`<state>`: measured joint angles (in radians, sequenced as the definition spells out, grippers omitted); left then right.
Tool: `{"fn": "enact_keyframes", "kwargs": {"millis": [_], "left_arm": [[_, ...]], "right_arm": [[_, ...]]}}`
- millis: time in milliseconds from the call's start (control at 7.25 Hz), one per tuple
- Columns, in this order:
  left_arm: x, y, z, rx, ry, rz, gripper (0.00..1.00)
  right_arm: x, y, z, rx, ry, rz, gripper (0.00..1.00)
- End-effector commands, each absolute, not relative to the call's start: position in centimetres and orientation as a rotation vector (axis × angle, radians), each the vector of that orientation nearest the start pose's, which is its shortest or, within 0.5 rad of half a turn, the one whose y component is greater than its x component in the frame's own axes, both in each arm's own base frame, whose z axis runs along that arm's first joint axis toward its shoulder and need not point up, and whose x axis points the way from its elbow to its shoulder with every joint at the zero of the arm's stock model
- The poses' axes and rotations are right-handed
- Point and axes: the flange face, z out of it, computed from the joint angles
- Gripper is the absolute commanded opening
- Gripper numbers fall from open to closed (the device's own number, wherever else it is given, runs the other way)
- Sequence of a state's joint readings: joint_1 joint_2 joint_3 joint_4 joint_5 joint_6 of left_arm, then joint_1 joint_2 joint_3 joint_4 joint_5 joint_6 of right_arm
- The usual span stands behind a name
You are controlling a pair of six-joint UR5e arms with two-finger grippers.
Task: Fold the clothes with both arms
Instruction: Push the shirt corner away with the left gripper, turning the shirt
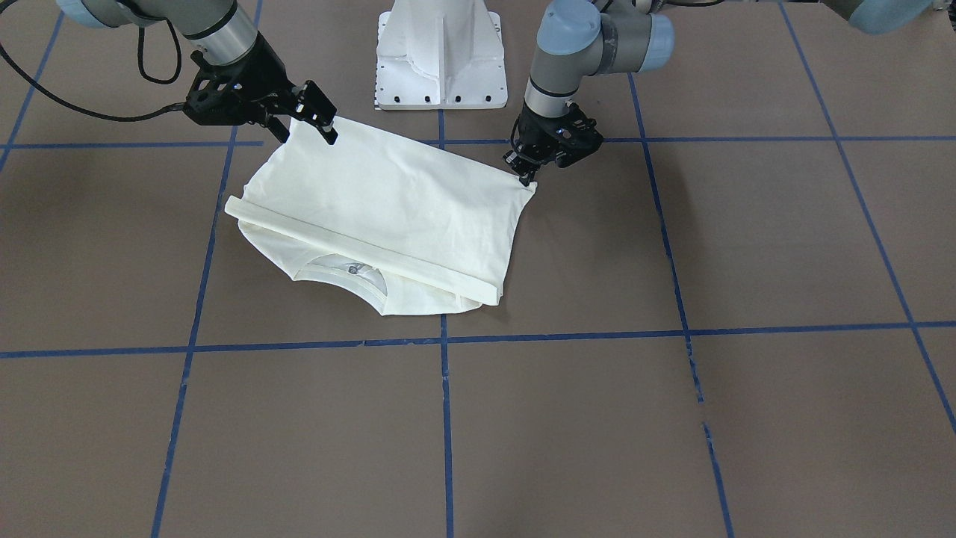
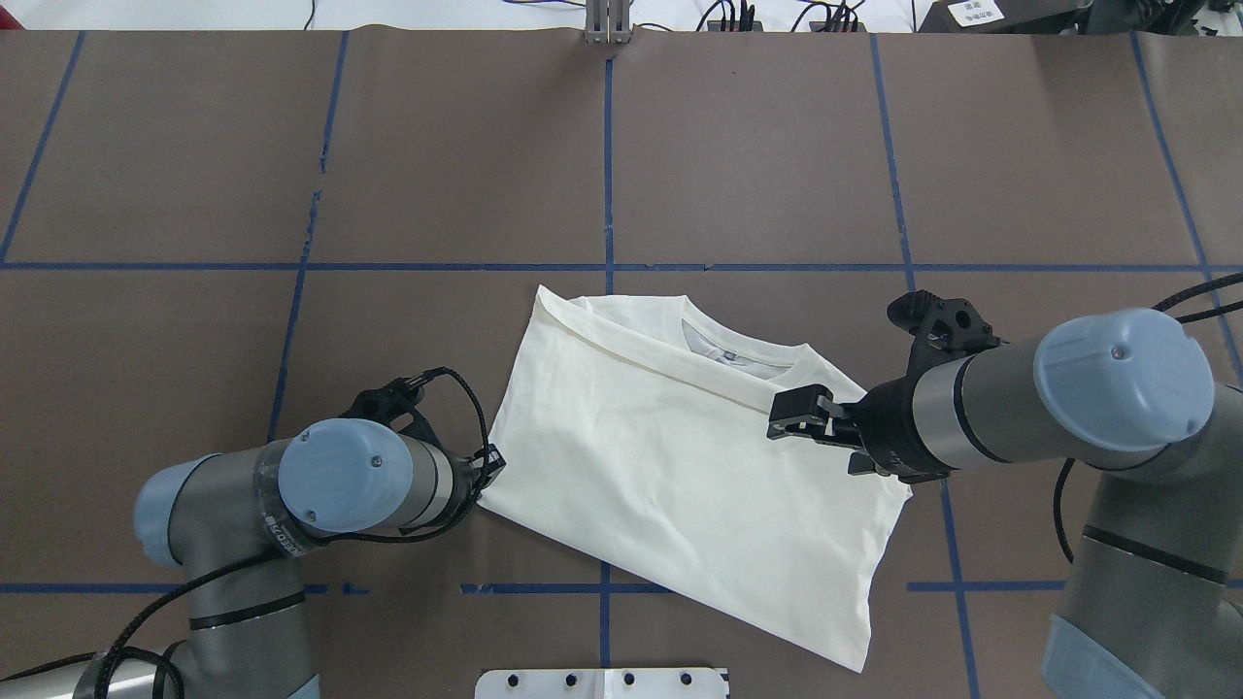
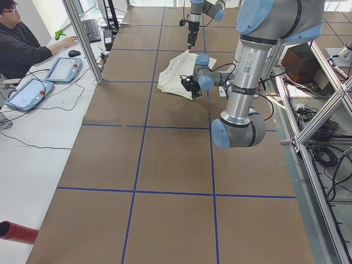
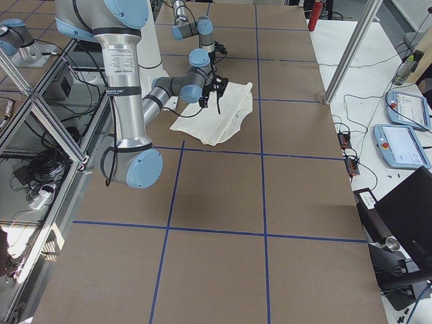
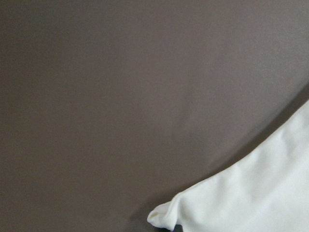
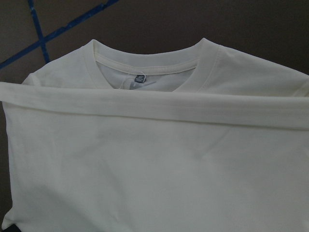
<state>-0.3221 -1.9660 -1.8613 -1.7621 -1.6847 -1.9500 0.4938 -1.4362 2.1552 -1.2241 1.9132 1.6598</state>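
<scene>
The cream T-shirt [image 1: 396, 202] lies folded on the brown table, with its collar [image 2: 743, 354] on the far side from the robot and a folded band across below it. It also shows in the right wrist view [image 6: 154, 174]. My left gripper [image 1: 527, 178] is low at the shirt's near-left corner [image 2: 486, 493], fingers together on it. The left wrist view shows that puckered corner [image 5: 161, 217]. My right gripper [image 2: 777, 417] hovers above the shirt's right part, with its fingers apart and nothing in them.
The white pedestal base [image 1: 441, 60] stands at the robot's edge just behind the shirt. Blue tape lines [image 1: 444, 418] grid the brown table. An operator [image 3: 22, 38] sits at a side desk with tablets beyond the table's far edge.
</scene>
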Motion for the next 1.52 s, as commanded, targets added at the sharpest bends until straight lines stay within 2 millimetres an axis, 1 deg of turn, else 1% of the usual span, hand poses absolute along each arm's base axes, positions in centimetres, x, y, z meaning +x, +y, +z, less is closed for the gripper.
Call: {"fn": "enact_keyframes", "kwargs": {"millis": [0, 138, 276, 414, 551, 689, 827, 965, 1103, 1241, 1379], "left_arm": [[51.6, -34.2, 28.8, -0.076, 0.857, -0.606, 0.0], [50.6, -36.3, 29.2, -0.041, 0.852, -0.6, 0.0], [49.4, -39.2, 28.9, 0.008, 0.851, -0.595, 0.0], [49.6, -43.3, 28.8, 0.047, 0.83, -0.607, 0.0], [50.4, -48.0, 28.5, 0.085, 0.818, -0.612, 0.0], [51.0, -52.7, 28.9, 0.125, 0.813, -0.612, 0.0], [50.8, -56.4, 29.5, 0.171, 0.824, -0.598, 0.0], [52.1, -59.2, 28.7, 0.211, 0.827, -0.562, 0.0], [53.4, -61.8, 28.5, 0.248, 0.837, -0.546, 0.0], [54.1, -63.0, 28.7, 0.33, 0.887, -0.529, 0.0], [54.9, -64.0, 28.5, 0.353, 0.902, -0.525, 0.0]], "right_arm": [[-37.7, -31.7, 28.4, -0.092, -1.099, 0.342, 1.0], [-37.6, -31.8, 28.5, -0.09, -1.098, 0.345, 1.0], [-37.4, -32.0, 28.4, -0.089, -1.1, 0.348, 1.0], [-37.3, -32.2, 28.4, -0.086, -1.1, 0.352, 1.0], [-37.0, -32.4, 28.5, -0.084, -1.098, 0.359, 1.0], [-37.0, -32.8, 28.9, -0.083, -1.09, 0.368, 1.0], [-36.9, -33.2, 29.1, -0.08, -1.086, 0.373, 1.0], [-36.9, -33.3, 29.1, -0.077, -1.086, 0.375, 1.0], [-37.0, -33.3, 29.2, -0.078, -1.083, 0.375, 1.0], [-37.0, -33.3, 29.2, -0.077, -1.082, 0.377, 1.0], [-37.0, -33.3, 29.3, -0.079, -1.08, 0.377, 1.0]]}}
